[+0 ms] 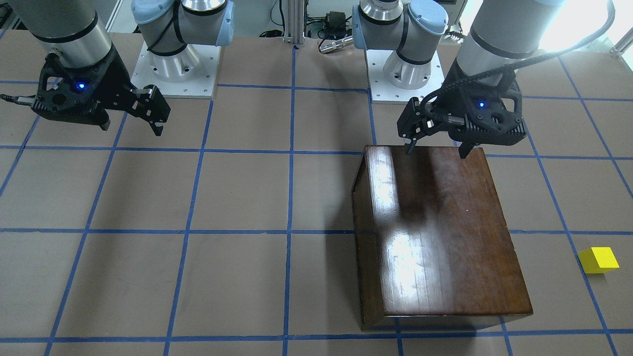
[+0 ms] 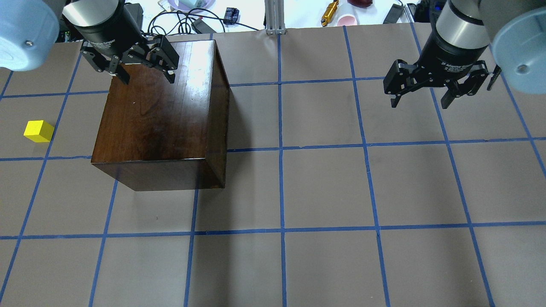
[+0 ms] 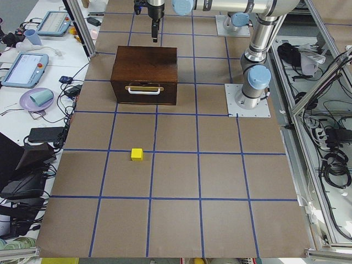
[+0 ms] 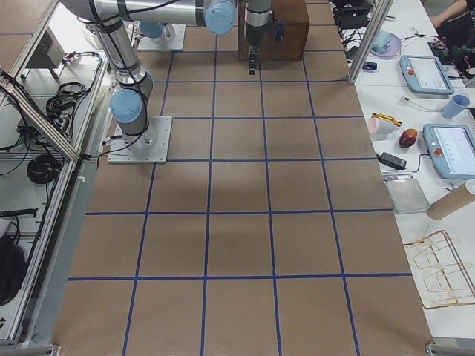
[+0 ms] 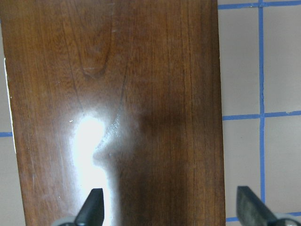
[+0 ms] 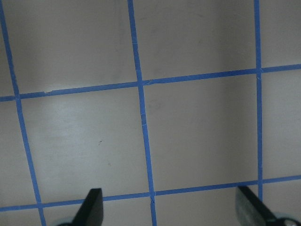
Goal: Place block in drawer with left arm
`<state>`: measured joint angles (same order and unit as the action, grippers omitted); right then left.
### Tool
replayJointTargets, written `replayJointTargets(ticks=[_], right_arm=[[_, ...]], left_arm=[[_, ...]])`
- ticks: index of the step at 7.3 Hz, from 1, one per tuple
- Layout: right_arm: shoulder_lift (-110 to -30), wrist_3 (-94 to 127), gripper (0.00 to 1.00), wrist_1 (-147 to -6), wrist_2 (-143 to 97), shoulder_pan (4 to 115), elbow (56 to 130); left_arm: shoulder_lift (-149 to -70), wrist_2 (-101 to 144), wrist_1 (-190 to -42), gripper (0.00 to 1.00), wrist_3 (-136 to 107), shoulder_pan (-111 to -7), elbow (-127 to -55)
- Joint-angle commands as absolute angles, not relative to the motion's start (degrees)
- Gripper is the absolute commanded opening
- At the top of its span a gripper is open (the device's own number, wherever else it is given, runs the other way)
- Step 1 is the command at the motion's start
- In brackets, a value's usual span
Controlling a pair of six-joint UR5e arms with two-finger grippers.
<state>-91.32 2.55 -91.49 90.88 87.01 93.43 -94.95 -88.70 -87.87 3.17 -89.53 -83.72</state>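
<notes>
Left arm (image 1: 499,34) poised over a closed wooden box, yellow block not yet picked up

One block (image 2: 38,131) lies on the table (image 2: 324,187), well apart from the one box (image 2: 158,119), on the side its one drawer (image 3: 144,97) faces. The drawer is shut, its single pale handle (image 3: 144,88) untouched, so it likely has to be pulled open first. Of the two grippers, the left gripper (image 2: 147,76) hovers above the box top near one edge, fingers spread wide and holding nothing, probably ready to move to the handle or the block. The right gripper (image 2: 420,101), also spread and empty, hangs over bare table well away, seemingly kept clear because this job belongs to the left arm
</notes>
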Motion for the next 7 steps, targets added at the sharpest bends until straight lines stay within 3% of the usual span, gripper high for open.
replayJointTargets(ticks=[1, 7], right_arm=[[-91.3, 2.5, 1.00, -91.5, 90.9, 87.0, 93.4], [-91.3, 2.5, 1.00, -91.5, 90.9, 87.0, 93.4]], left_arm=[[-94.7, -88.9, -88.0, 1.00, 3.3, -89.3, -83.7], [-94.5, -88.9, -87.9, 1.00, 3.2, -88.8, -83.7]])
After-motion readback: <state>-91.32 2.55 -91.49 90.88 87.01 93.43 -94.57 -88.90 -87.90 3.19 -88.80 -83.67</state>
